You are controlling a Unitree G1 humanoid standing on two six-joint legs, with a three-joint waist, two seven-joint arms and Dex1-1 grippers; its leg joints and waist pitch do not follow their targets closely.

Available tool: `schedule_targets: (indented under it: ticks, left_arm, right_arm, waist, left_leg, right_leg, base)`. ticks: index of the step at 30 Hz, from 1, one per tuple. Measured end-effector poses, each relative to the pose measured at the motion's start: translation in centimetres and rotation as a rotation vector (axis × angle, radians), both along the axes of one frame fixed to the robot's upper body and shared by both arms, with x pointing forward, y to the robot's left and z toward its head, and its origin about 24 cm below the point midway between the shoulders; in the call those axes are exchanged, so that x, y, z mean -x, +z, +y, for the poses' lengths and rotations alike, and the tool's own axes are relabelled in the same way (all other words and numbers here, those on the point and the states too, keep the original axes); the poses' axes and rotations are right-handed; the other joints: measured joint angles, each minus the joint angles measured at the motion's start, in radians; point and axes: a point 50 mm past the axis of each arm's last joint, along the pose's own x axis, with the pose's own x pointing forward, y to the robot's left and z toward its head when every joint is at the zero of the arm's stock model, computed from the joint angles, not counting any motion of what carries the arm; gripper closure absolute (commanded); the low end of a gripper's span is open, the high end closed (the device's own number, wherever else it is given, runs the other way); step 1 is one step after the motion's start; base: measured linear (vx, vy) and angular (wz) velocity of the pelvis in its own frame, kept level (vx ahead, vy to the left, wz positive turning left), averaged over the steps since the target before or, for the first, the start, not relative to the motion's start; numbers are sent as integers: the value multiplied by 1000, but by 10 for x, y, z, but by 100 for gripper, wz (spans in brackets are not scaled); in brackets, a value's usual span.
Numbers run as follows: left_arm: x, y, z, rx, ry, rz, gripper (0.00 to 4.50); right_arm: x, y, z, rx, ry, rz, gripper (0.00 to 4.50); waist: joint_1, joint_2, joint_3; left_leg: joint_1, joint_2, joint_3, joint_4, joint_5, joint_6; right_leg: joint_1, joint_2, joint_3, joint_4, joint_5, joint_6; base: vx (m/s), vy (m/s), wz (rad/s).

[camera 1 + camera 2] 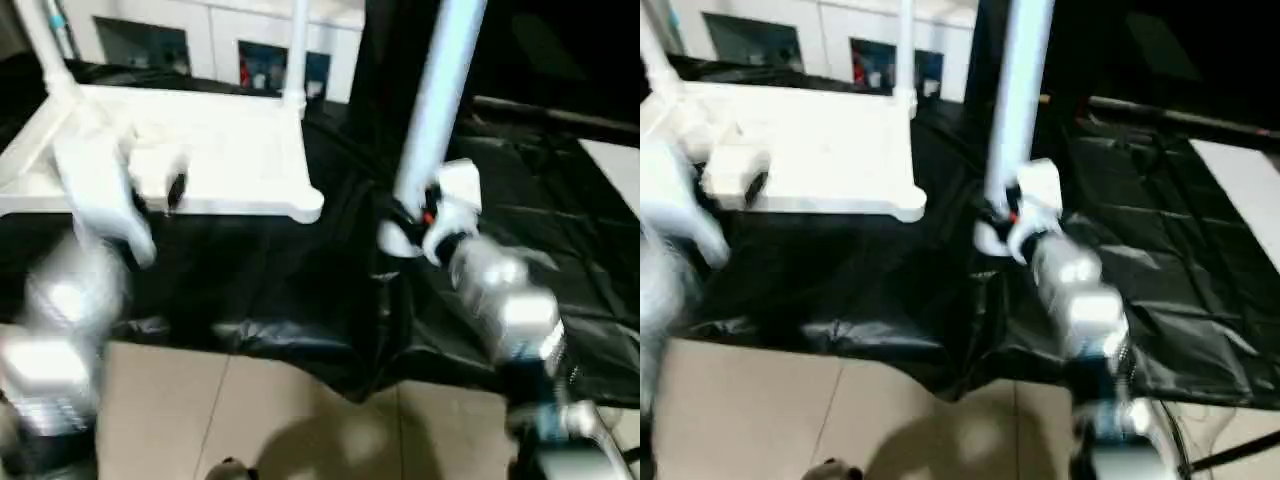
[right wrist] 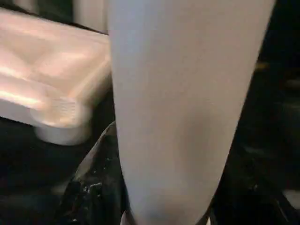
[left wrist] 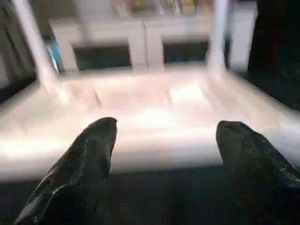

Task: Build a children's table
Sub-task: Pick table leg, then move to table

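The tabletop (image 1: 200, 150) lies upside down on black sheeting (image 1: 300, 290) spread over a tiled floor (image 1: 200, 400), its ribbed underside facing up so that the round corner sockets are open from above; two legs already stand in the far sockets — the far-left leg (image 1: 45, 50) and the far-right leg (image 1: 297, 50) — rising out of the top of the head views. The near-right corner socket (image 2: 63, 112) shows empty in the right wrist view, a short round boss at the rim of the slab, and is judged the likely seat for the next leg. The right gripper (image 1: 415, 220) is closed around the lower end of a third leg (image 1: 440, 90), holding the tube nearly upright and a little tilted, to the right of the tabletop and apart from it; gripping low and keeping the tube upright would let its end be lowered straight into a socket. In the right wrist view this leg (image 2: 187, 103) appears as a smooth, white, slightly tapering tube with a dark finger beside its base. The left gripper (image 3: 164, 154) is spread wide and empty, its two black fingers (image 3: 79, 164) aimed at the near edge of the tabletop — placed, it seems, to steady the slab while the leg goes in. Behind the work stands a white cabinet (image 3: 145, 42) with dark glass doors.
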Motion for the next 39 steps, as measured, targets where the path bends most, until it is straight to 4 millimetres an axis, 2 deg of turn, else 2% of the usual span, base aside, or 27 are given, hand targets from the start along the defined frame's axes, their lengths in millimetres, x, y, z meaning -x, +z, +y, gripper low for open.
schedule_targets:
  ticks: [4,5,7,9,11,12,13,14,15,16,17,18,19,20,21,22,23,25,27,29,30,32,33,34,36,37,39]
  left_arm:
    - [5,-30,-18,-20,10,28,72]
    - [5,-32,-21,-15,16,18,72]
    - [4,-33,-25,2,25,0,72]
    - [4,-33,-25,4,40,-14,72]
    - [4,-34,-21,-10,72,-22,72]
    - [5,-36,-18,-19,89,-23,72]
    - [6,-36,-13,-23,109,-26,72]
    - [6,-35,-11,-24,118,-30,72]
    - [6,-34,-11,-29,122,-34,72]
    - [6,-33,-11,-35,121,-42,72]
    - [6,-34,-13,-30,119,-42,72]
    - [5,-34,-20,-38,97,-43,72]
    - [6,-35,-24,-79,86,-34,72]
    - [7,-36,-23,-104,93,-30,72]
    - [6,-33,-22,-116,99,-44,72]
    - [4,-30,-21,-122,105,-54,72]
    - [4,-30,-21,-122,110,-54,72]
    - [4,-30,-20,-119,119,-56,72]
    - [4,-30,-19,-110,134,-53,72]
    - [3,-31,-15,-95,146,-45,72]
    - [2,-31,-16,-83,144,-38,72]
    - [-1,-30,-25,-63,104,-35,72]
    - [-2,-30,-30,-60,80,-40,72]
    - [-3,-27,-33,-54,55,-59,72]
    - [-3,-24,-34,-50,37,-83,72]
    - [-3,-24,-35,-48,27,-84,72]
    - [-3,-25,-36,-42,22,-84,72]
  right_arm:
    - [18,-12,2,-75,-12,-25,265]
    - [21,-13,2,-113,-17,-29,265]
    - [25,-16,3,-183,-26,-19,265]
    - [25,-17,4,-179,-16,-15,265]
    - [25,-15,4,-162,3,-35,265]
    - [25,-14,6,-163,19,-39,265]
    - [25,-13,10,-164,40,-41,265]
    - [25,-14,11,-164,47,-41,265]
    - [25,-13,10,-164,50,-43,265]
    - [25,-13,11,-164,55,-48,265]
    - [26,-14,9,-161,54,-47,265]
    - [27,-18,6,-164,44,-30,265]
    - [27,-21,5,-161,48,-16,265]
    - [28,-20,9,-158,68,-16,265]
    - [27,-18,12,-153,87,-27,265]
    - [27,-17,17,-162,101,-29,265]
    - [28,-18,24,-166,122,-24,265]
    - [28,-17,33,-173,154,-24,265]
    - [26,-13,34,-176,155,-36,265]
    - [25,-11,33,-189,151,-39,265]
    - [24,-12,30,-195,142,-31,265]
    - [27,-20,17,-200,96,0,265]
    - [26,-22,14,-196,84,10,265]
    - [26,-22,9,-189,69,7,265]
    - [26,-22,6,-178,64,5,265]
    - [26,-22,8,-170,71,6,265]
    - [26,-22,13,-146,92,6,265]
  waist:
    - [5,11,-1]
    - [8,20,-3]
    - [14,43,-7]
    - [9,48,-8]
    - [-12,53,-9]
    - [-29,54,-9]
    - [-48,54,-9]
    - [-58,53,-9]
    - [-62,48,-11]
    - [-65,28,-13]
    - [-63,23,-12]
    - [-49,24,-13]
    - [-42,25,-13]
    - [-43,34,-12]
    - [-60,48,-11]
    - [-88,69,-6]
    - [-96,71,-6]
    - [-90,65,-12]
    - [-74,59,-16]
    - [-59,42,-25]
    - [-55,30,-30]
    - [-23,21,-28]
    - [-13,21,-28]
    - [-7,30,-30]
    - [-7,28,-30]
    - [-8,28,-29]
    - [-11,34,-21]
  left_leg:
    - [-2,0,-1,8,-6,11]
    - [-7,0,-7,23,-13,22]
    - [-21,-2,-41,55,-28,39]
    - [-23,-14,-42,57,-29,39]
    - [-14,-31,-24,44,-28,64]
    - [-11,-42,-19,37,-24,80]
    - [-9,-56,-11,32,-20,96]
    - [-8,-63,-2,29,-17,107]
    - [-8,-73,10,24,-13,115]
    - [-8,-94,39,14,-7,124]
    - [-16,-107,46,17,-8,122]
    - [-31,-111,9,72,-40,107]
    - [-54,-108,-91,195,-65,65]
    - [-30,-80,-130,184,-66,11]
    - [-3,-35,-135,123,-101,-37]
    - [-18,-10,-136,118,-87,-46]
    - [-17,-5,-138,113,-83,-49]
    - [-18,11,-142,92,-62,-40]
    - [-25,20,-141,67,-45,-37]
    - [-33,10,-133,45,-20,-40]
    - [-33,8,-132,38,-17,-44]
    - [-23,0,-105,20,-29,-24]
    - [-14,0,-98,22,-31,-20]
    - [0,1,-92,14,-23,-35]
    - [2,6,-86,0,-8,-60]
    - [10,10,-82,-5,-8,-60]
    - [33,19,-78,-14,-11,-58]
  right_leg:
    - [2,-3,5,-5,3,3]
    - [3,-4,8,-6,4,6]
    - [5,-18,4,-6,9,22]
    - [8,-40,4,-12,12,33]
    - [14,-50,2,-37,9,27]
    - [7,-56,1,-23,-7,-1]
    - [-11,-55,-21,45,-32,-19]
    - [-24,-44,-42,97,-40,-4]
    - [-28,-31,-59,116,-46,7]
    - [-20,-17,-66,97,-52,13]
    - [-21,-20,-44,92,-65,-18]
    - [-28,-29,-37,87,-53,-11]
    - [-29,-43,-37,81,-36,-4]
    - [-23,-61,-69,71,-25,-3]
    - [-21,-63,-99,63,-20,-1]
    - [-12,-45,-93,46,-24,-14]
    - [-16,-20,-73,51,-36,-34]
    - [-19,18,-74,138,-44,-46]
    - [-11,30,-72,152,-53,-52]
    - [22,17,-42,75,-75,-41]
    - [20,14,-39,78,-77,-18]
    - [3,3,-34,73,-69,-21]
    - [-3,3,-32,72,-68,-21]
    - [-11,3,-38,73,-65,-21]
    - [-18,4,-44,66,-52,-26]
    - [-15,4,-47,59,-49,-28]
    - [9,5,-56,37,-49,-28]
  base:
    - [0,0,0]
    - [-2,76,-8]
    - [0,141,-20]
    - [-5,208,-13]
    - [-9,225,-2]
    - [-21,233,5]
    - [-21,233,5]
    - [-49,175,5]
    - [-85,134,-10]
    - [-85,134,-10]
    - [-107,127,-8]
    - [-90,131,-32]
    - [-90,131,-32]
    - [-99,154,-52]
    - [-112,180,-2]
    - [-112,180,-2]
    - [-98,153,12]
    - [-106,74,-3]
    - [-107,-42,-3]
    - [-108,-104,-7]
    - [-114,-147,-7]
    - [-117,-135,-12]
    - [-82,-97,-22]
    - [-82,-97,-22]
    - [-32,-30,-5]
    - [0,0,0]
    - [0,0,0]
